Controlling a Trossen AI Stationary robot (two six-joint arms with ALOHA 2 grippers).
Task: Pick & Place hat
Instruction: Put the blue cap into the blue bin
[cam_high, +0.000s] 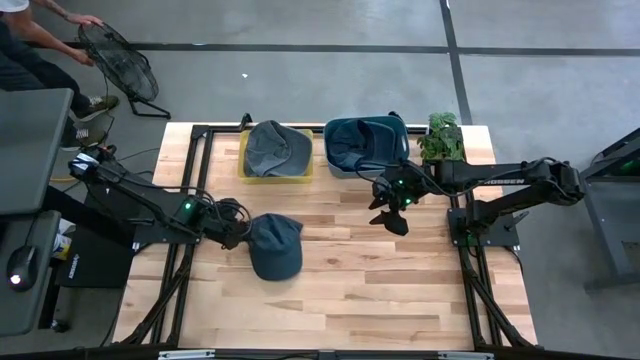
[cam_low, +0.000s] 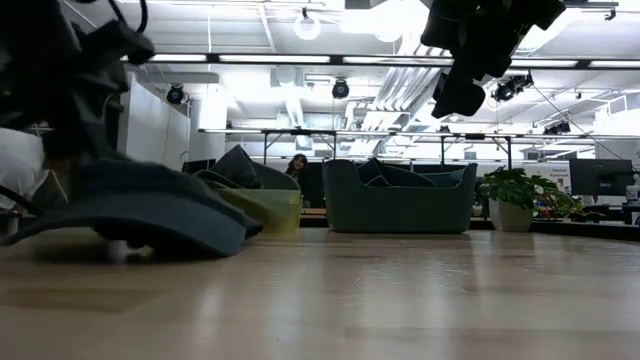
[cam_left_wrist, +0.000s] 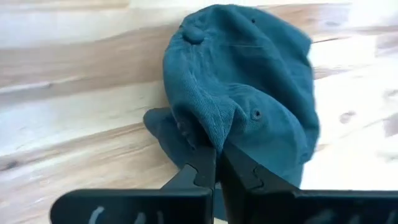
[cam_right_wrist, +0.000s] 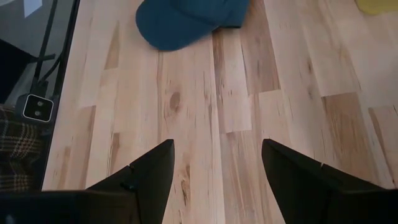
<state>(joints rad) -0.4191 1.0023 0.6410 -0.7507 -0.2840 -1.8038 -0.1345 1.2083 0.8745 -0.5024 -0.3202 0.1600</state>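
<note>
The blue cap (cam_high: 276, 247) lies on the wooden table (cam_high: 360, 290) a little left of centre in the high view, crown up, brim toward the bottom of the frame; the left gripper (cam_high: 243, 236) sits at its left edge, fingers (cam_left_wrist: 205, 171) pressed together on a fold of the cap's cloth, which bunches up between them in the left wrist view; in the low view the cap is tilted and partly lifted at the left. The right gripper (cam_high: 390, 212) hangs above the table right of centre, well apart from the cap, fingers spread with nothing between them. At the table's top edge stand a yellow bin (cam_high: 275, 170) holding a grey cap (cam_high: 275, 147), a blue bin (cam_high: 366, 146) just beside it, and a potted plant (cam_high: 441, 137) further right. A person (cam_high: 30, 50) with a fan (cam_high: 118, 62) shows at upper left.
</note>
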